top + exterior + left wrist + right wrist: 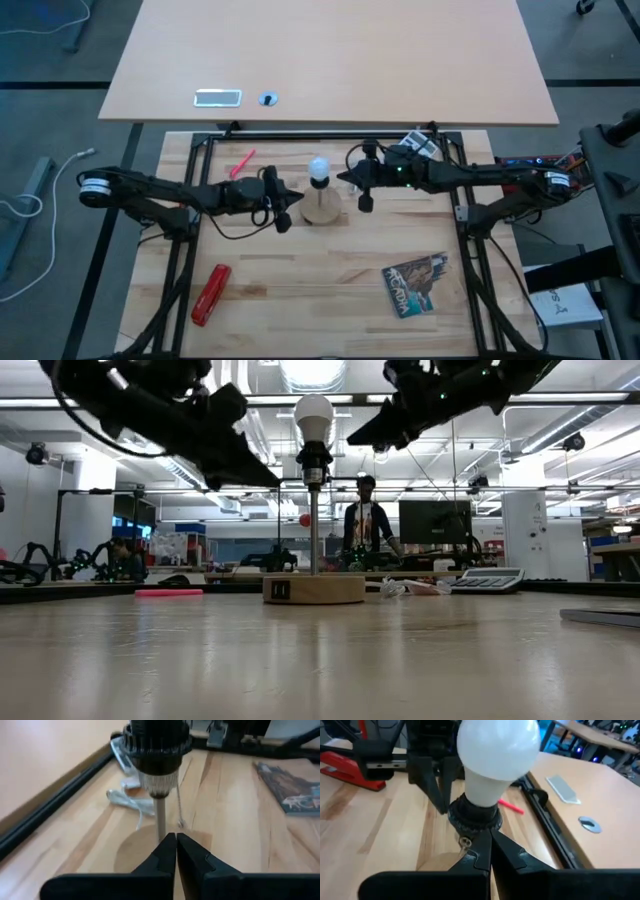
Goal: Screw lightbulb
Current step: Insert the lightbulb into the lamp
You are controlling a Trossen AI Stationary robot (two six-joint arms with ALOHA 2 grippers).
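Observation:
The white round lightbulb stands upright in the black socket; its screw base is hidden inside. The socket tops a thin rod on the round wooden disc. In the low view the bulb is at the top of the stand. My left gripper is shut and hovers just left of the socket, tips pointing at the rod. My right gripper is shut and hovers just right of the bulb, level with the socket. The low view shows a gap on both sides.
A red stapler-like tool lies near left and a red marker far left. A magazine lies near right. A calculator and a plastic wrapper lie at the far right. A person stands beyond the table.

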